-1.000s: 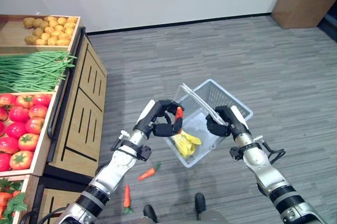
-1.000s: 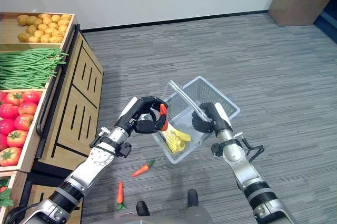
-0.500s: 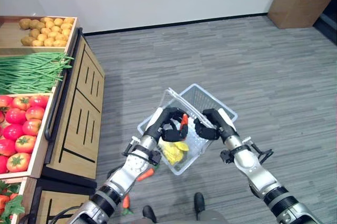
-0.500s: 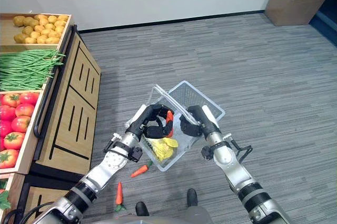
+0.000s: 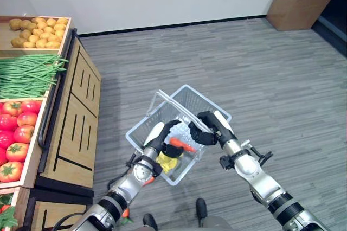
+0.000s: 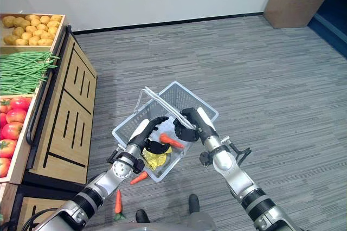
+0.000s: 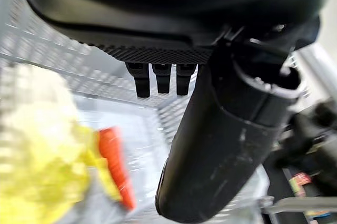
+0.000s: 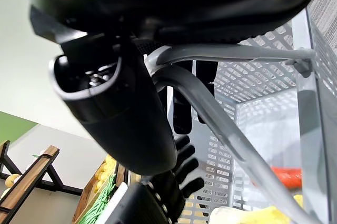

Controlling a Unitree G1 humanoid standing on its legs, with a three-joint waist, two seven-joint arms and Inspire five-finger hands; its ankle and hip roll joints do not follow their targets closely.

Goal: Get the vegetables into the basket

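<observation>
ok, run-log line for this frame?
left hand: open, over basket | carrot: inside basket, released | right hand: shut on basket handle | two carrots on floor

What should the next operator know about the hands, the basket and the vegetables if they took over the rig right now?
Right hand: shut on the basket's handles, carrying the basket above the floor.
Left hand: inside the basket, fingers relaxed and open, holding nothing.
Done: one carrot lies in the basket beside a yellow vegetable.
Left: two carrots on the floor by the wooden produce stand. Judging by this, withdraw the left hand, then collect them.
</observation>
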